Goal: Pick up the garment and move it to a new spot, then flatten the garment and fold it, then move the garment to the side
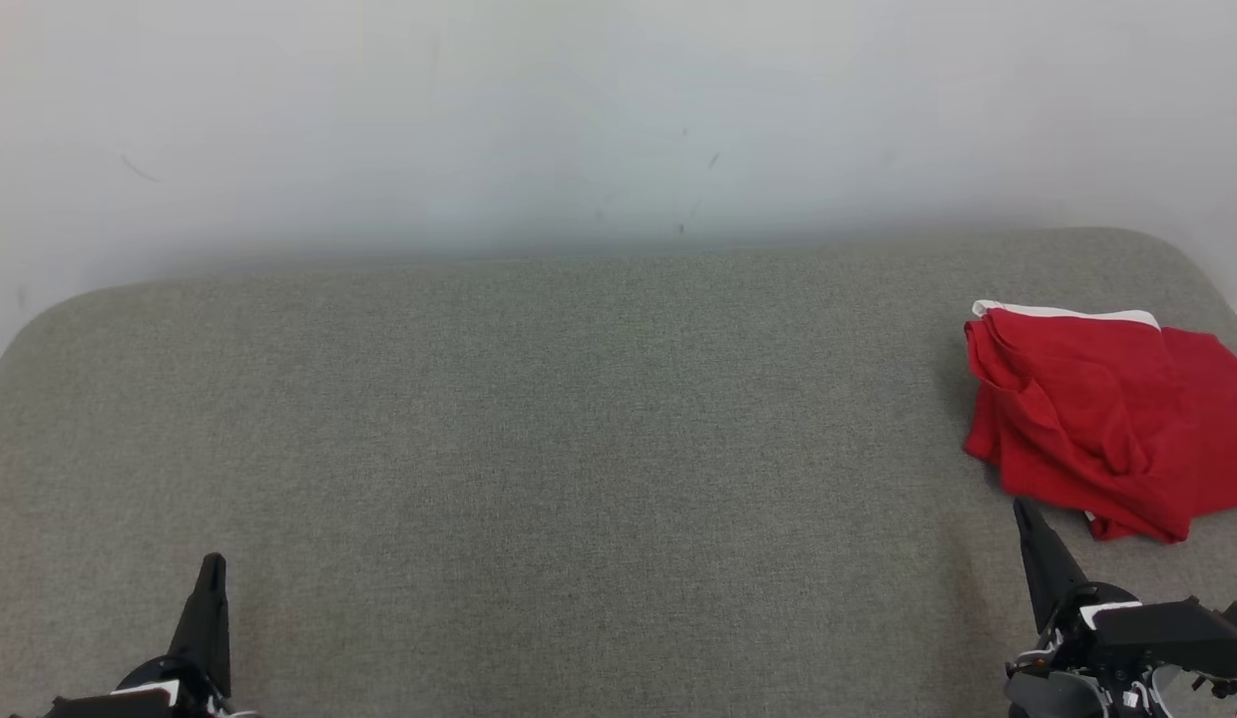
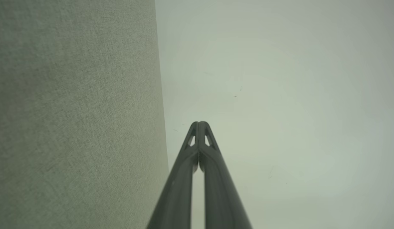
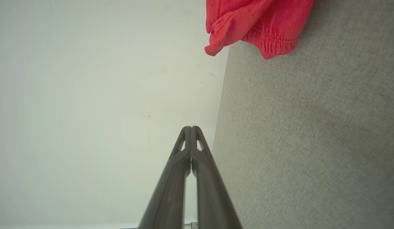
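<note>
The table (image 1: 579, 419) is covered in grey woven cloth with a fine, even grain, and its far corners are rounded. Behind it stands a pale, smooth wall (image 1: 579, 120) with a few faint scuffs.

The garment (image 1: 1097, 419) is bright red, soft and crumpled into a loose, roughly folded heap, with a white band along its far edge. It lies at the table's right end, near the right gripper (image 1: 1021, 507) and apart from it.

The right wrist view shows the garment (image 3: 247, 22) closer, with a gathered, puckered hem, and one corner seen against the wall (image 3: 89, 95).

Both claws are together and hold nothing. The right gripper's (image 3: 191, 128) long dark fingers meet at the tips, as do the left gripper's (image 2: 200, 124). In the head view the left gripper (image 1: 212, 563) hovers over bare cloth, well apart from the garment.
</note>
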### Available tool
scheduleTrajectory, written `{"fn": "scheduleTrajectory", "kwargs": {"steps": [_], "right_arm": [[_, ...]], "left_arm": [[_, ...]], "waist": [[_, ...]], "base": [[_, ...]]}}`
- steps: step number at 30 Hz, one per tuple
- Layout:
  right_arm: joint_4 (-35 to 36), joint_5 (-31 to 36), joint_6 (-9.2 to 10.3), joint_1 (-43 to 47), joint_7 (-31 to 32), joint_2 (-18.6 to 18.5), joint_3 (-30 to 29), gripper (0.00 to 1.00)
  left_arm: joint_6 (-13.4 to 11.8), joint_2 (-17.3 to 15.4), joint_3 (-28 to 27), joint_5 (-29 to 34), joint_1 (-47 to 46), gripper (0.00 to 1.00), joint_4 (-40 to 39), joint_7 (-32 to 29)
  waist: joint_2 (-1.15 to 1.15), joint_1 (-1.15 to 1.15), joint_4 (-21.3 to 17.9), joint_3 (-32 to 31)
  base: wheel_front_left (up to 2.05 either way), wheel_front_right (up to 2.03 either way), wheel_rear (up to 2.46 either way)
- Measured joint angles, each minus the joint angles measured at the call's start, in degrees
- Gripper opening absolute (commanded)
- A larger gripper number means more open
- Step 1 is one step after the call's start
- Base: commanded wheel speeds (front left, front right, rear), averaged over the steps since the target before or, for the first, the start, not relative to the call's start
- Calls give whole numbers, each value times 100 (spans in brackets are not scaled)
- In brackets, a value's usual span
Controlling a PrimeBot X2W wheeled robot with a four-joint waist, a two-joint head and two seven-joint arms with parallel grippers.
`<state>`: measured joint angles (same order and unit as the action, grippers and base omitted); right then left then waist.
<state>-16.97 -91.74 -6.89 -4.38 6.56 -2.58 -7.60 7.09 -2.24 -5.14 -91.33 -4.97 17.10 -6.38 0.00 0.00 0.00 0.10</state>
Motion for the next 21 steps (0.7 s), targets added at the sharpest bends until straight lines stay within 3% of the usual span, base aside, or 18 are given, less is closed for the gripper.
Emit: {"fn": "scheduleTrajectory", "kwargs": {"steps": [21], "right_arm": [[0,-1,0,0,-1,0,0,0]], "left_arm": [[0,1,1,0,0,0,0,0]], "waist": [[0,0,0,0]], "base": [[0,0,0]]}}
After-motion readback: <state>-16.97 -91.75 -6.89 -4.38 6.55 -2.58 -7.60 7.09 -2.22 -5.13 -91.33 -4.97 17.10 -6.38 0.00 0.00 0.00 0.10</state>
